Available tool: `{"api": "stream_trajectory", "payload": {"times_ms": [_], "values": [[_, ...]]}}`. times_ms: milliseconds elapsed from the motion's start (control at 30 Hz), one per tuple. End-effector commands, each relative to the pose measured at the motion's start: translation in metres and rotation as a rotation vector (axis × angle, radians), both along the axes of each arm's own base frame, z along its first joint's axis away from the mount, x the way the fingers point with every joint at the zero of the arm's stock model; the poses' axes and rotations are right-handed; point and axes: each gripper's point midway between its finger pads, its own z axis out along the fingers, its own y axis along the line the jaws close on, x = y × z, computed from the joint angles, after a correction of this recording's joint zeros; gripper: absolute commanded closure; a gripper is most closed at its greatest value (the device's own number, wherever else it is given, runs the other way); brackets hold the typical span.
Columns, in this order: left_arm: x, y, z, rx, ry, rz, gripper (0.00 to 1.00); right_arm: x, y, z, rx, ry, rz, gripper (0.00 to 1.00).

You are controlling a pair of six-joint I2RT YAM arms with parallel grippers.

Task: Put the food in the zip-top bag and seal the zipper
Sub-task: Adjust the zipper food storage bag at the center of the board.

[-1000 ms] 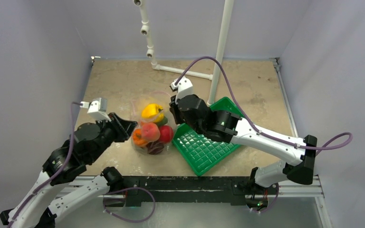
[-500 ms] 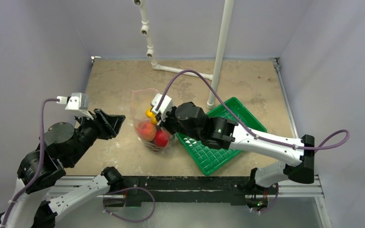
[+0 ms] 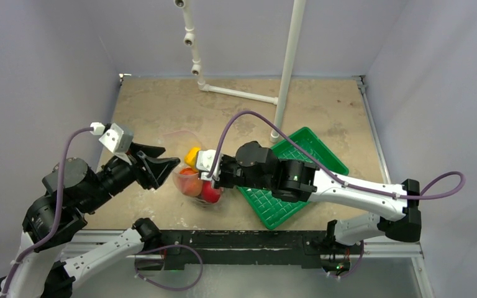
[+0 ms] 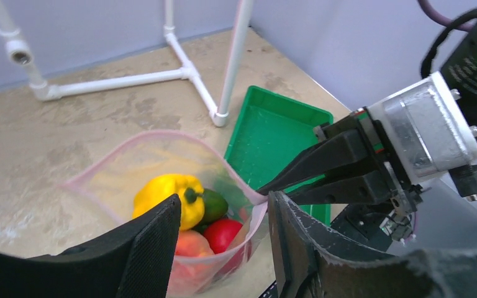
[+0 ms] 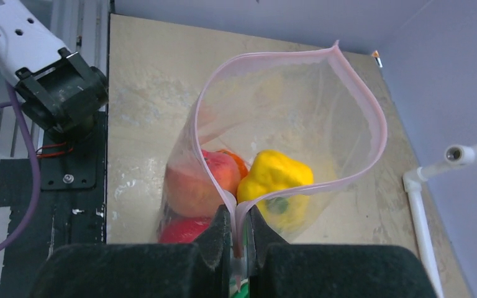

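Note:
The zip-top bag stands upright on the table with its mouth wide open. Inside lies the food: a yellow pepper, a peach, a red tomato and a green mango. My right gripper is shut on the pink zipper at the corner of the mouth nearest it, and holds the bag up. In the top view, my left gripper hangs open just left of the bag. In its own view the bag's near wall shows between its fingers, with nothing gripped.
The green ribbed tray lies right of the bag, partly under my right arm. A white pipe frame stands at the back middle. The left arm's black base sits at the table's near edge.
My right gripper has drawn the bag's corner left and toward the near edge, and the bag now stands upright. My left gripper has opened, pulled back, then swung toward the bag again.

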Motion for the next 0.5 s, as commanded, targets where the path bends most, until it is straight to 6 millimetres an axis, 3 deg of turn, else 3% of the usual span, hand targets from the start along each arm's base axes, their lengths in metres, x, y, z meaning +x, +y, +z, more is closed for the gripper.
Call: {"api": "stream_trajectory", "payload": {"times_ms": [0, 233, 467], "values": [[-0.012, -0.025, 0.032, -0.004, -0.132, -0.176, 0.47, -0.012, 0.006, 0.048, 0.062, -0.097, 0.087, 1.0], [-0.023, -0.043, 0.035, 0.053, -0.204, -0.323, 0.48, -0.026, 0.007, 0.048, 0.029, -0.119, 0.147, 1.0], [-0.037, -0.06, 0.016, 0.102, -0.262, -0.484, 0.48, -0.048, 0.006, 0.055, 0.018, -0.121, 0.248, 1.0]]}}
